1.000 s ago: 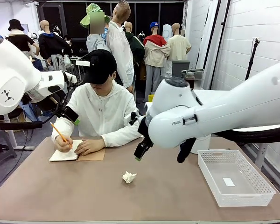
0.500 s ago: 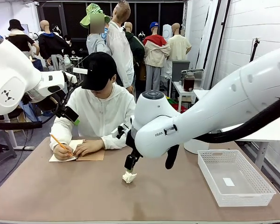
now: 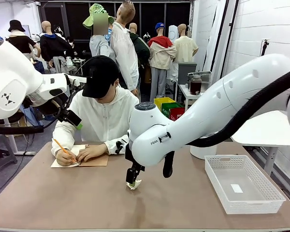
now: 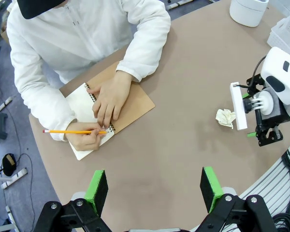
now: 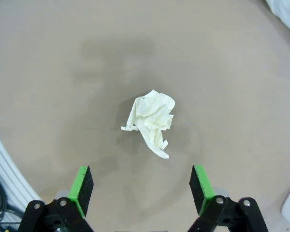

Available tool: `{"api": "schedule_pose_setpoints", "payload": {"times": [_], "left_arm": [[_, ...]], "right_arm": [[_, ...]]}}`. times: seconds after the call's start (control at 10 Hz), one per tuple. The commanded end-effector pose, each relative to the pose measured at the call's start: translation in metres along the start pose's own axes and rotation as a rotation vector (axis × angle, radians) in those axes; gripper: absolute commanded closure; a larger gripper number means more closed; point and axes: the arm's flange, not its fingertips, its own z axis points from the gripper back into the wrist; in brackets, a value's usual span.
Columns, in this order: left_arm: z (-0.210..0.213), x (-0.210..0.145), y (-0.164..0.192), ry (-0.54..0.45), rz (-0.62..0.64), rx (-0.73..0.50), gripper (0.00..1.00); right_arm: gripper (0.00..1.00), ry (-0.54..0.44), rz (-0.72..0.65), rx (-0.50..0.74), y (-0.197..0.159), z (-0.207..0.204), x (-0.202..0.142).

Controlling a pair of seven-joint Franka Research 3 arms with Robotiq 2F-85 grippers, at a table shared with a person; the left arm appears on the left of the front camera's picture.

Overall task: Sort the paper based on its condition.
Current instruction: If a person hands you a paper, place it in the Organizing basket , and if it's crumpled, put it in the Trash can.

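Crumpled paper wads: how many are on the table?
1. The crumpled wad lies on the table, just below the right arm's open fingers, apart from the notebook. None seems hidden.

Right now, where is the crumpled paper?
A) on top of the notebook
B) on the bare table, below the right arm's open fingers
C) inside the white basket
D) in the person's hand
B: the crumpled paper lies on the table, and the right fingers stand open and apart from it, holding nothing.
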Motion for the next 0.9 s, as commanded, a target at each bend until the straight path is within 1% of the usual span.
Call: {"api": "schedule_pose_setpoints", "payload": {"times": [0.0,0.1,0.5,0.8], "left_arm": [[-0.001,0.0,0.001,-0.003,0.004,-0.002,0.0],[-0.001,0.0,0.001,-0.003,0.004,-0.002,0.0],[-0.001,0.0,0.001,-0.003,0.004,-0.002,0.0],[-0.001,0.0,0.001,-0.003,0.004,-0.002,0.0]], "right_arm": [[0.0,0.03,-0.011,-0.038,0.0,0.001,0.013],[0.0,0.0,0.0,0.0,0.0,0.0,0.0],[0.0,0.0,0.0,0.0,0.0,0.0,0.0],[0.0,0.008,0.003,0.005,-0.009,-0.013,0.014]]}}
